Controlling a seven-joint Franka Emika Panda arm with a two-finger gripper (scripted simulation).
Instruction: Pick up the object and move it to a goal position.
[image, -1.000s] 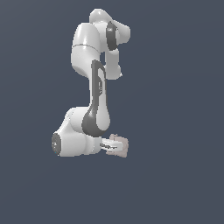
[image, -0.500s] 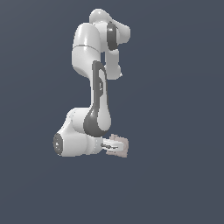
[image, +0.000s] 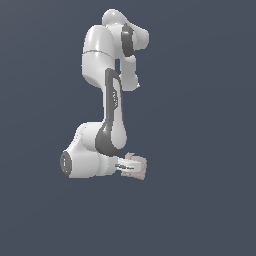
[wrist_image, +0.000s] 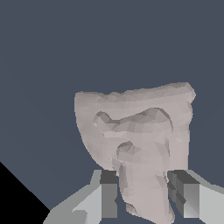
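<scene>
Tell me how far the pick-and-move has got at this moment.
Done: the gripper has reached the object, its fingers flanking the narrow end in the wrist view. In hand: the grasp itself; firm contact is not certain, nor whether the object is lifted. Left: carrying it to the goal, which neither view shows.

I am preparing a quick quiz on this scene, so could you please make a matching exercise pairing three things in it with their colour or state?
Column one:
1. object
2. hand
3. arm

Column two:
A. white with dark grey joint sections
B. pale pinkish-beige with a bumpy, ridged surface
C. one finger on either side of the lump

Right pairs: 1-B, 2-C, 3-A
</scene>
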